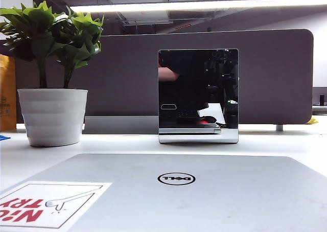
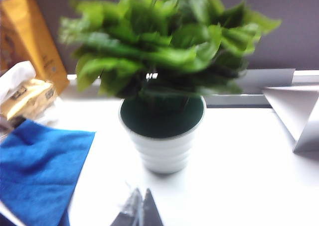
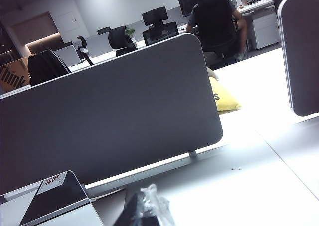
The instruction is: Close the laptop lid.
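Left wrist view alone shows dark soil in the white pot (image 2: 163, 146) beneath the plant (image 2: 164, 42), plus the left gripper (image 2: 138, 211), tips together. Exterior view shows the laptop lid (image 1: 204, 196); the right gripper (image 3: 144, 208) is unreadable.

Potted plant (image 1: 51, 73) (mirror panel (image 1: 198, 95) nearby).

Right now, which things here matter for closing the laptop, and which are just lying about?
For the job: laptop lid, already lying flat; left gripper; right gripper.

Lying about: potted plant, mirror panel, blue cloth, grey divider.
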You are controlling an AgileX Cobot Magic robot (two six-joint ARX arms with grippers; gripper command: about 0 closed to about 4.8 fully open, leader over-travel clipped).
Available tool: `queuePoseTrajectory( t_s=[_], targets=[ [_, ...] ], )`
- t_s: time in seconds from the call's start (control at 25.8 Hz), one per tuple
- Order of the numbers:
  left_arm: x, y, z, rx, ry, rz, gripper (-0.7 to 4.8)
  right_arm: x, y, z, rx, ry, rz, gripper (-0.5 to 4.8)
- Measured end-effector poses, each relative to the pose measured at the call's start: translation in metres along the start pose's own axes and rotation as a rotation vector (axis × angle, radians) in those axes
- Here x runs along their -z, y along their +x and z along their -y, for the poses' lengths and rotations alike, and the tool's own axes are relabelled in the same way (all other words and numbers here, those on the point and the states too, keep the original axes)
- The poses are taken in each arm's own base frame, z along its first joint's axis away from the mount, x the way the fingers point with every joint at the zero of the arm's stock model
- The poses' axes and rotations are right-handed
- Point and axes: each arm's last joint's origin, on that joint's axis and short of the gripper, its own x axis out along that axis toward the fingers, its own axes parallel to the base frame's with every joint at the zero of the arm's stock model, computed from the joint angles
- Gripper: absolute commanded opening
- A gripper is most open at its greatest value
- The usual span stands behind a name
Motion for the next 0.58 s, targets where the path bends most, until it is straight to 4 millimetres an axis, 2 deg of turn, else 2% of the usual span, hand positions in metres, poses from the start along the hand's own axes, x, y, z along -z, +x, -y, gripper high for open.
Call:
queuePoseTrajectory(
  t_s=[0.23,0.58],
  targets=[
    [0.052,-0.013,-0.005,-0.012,-0.025,0.100,-0.05,0.000,0.000,0.000,0.000,0.000,-0.001,-0.01],
    [0.136,0.008,0.006,0.084,-0.058,0.245,-0.05,0.000,0.000,0.000,0.000,0.000,-0.001,-0.01]
  ],
)
